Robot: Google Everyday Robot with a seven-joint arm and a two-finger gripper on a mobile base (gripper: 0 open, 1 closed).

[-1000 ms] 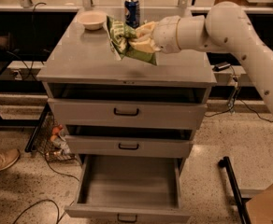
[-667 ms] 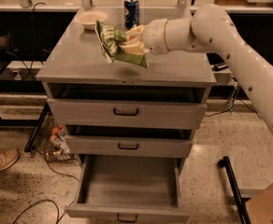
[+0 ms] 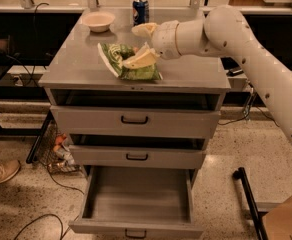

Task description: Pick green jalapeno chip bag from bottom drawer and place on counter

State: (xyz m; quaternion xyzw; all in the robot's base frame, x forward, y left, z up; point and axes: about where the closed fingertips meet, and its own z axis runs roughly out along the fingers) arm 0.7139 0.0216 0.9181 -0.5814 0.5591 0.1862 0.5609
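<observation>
The green jalapeno chip bag [image 3: 127,62] lies flat on the counter [image 3: 73,59] near its front middle. My gripper [image 3: 142,45] is right over the bag's right side, with its fingers spread open. One finger [image 3: 144,29] points up and away from the bag. The other finger [image 3: 140,59] rests on or just above the bag. The bottom drawer [image 3: 138,228] is pulled fully out below, and its inside shows nothing in it.
A pale bowl [image 3: 98,20] and a blue can [image 3: 140,10] stand at the back of the counter. The two upper drawers [image 3: 134,120] are slightly open. A shoe [image 3: 1,172] is on the floor at left, and a black bar [image 3: 249,204] and a cardboard box [image 3: 286,219] at right.
The gripper hardly moved; its fingers opened, and the bag came down onto the counter. The bag now lies flat instead of hanging in the grip.
</observation>
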